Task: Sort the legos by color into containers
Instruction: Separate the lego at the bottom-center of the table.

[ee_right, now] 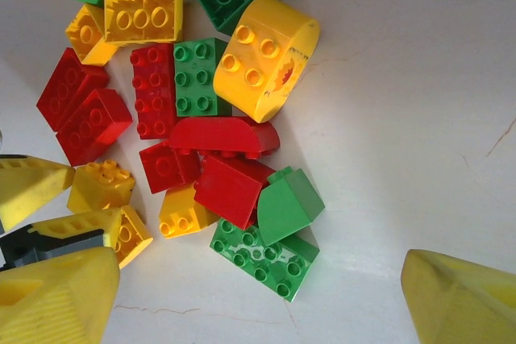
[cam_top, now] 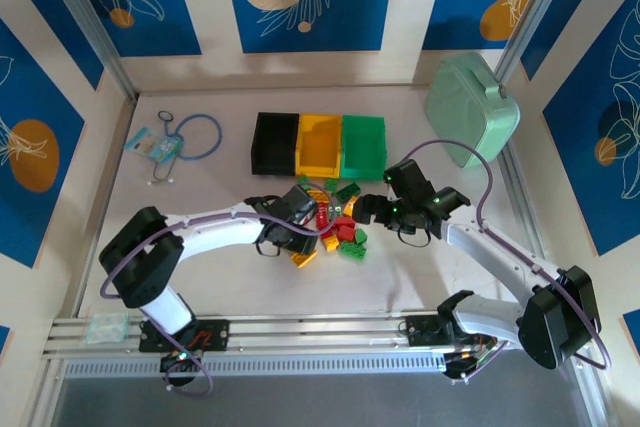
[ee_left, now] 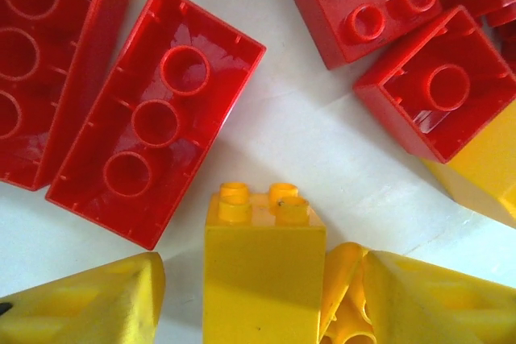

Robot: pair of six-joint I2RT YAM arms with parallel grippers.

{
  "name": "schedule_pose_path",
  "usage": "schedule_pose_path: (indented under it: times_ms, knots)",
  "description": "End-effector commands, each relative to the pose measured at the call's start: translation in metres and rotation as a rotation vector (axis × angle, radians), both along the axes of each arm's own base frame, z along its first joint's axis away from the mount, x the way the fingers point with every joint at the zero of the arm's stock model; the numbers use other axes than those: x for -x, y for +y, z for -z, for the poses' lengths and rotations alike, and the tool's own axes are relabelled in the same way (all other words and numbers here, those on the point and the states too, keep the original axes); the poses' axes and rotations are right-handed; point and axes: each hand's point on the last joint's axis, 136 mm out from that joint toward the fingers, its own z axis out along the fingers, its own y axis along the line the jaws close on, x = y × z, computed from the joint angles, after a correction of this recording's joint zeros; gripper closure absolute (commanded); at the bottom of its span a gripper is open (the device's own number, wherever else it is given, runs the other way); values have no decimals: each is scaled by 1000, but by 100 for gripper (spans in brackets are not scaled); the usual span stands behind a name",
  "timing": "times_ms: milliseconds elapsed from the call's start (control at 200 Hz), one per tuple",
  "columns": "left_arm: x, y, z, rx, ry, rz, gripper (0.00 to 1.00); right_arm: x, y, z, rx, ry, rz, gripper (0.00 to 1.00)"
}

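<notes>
Whereas the left wrist sees red legos [ee_left: 153, 118], overhead shows containers [cam_top: 320, 142].

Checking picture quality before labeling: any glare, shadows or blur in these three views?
Top view: even light, faint shadows on the table. Left wrist view: glossy glare spots on the red bricks. Right wrist view: brick pile sharp, right tool's fingers softer at the frame edges.
</notes>
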Motion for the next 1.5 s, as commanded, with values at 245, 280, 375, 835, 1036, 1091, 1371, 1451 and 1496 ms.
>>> schedule_pose_path:
  times_ms: [245,280,375,835,1036,1091,1371,1451,1496]
  knots:
    - [5,3,-4,14,-9,4,39,0,8,-8,-28,0,-8,10]
    - [5,2,-3,18,-7,4,40,0,8,-8,-27,1,-8,10]
    - [3,2,-2,18,-9,-4,43,-1,10,-10,-29,0,-13,10]
    - [-3,7,3,12,-10,-23,52,1,13,-4,-8,12,-16,10]
    - [-3,5,1,14,-6,-17,58,0,13,-4,-7,10,-17,11]
    - [-3,3,1,17,1,-13,57,-1,14,-4,-7,10,-17,11]
    - [0,7,9,1,21,-21,55,-1,14,0,-5,17,-16,11]
    - [-1,6,6,6,13,-22,60,0,14,1,-2,17,-15,11]
    - [-3,4,4,8,8,-23,64,-1,13,1,-1,14,-14,11]
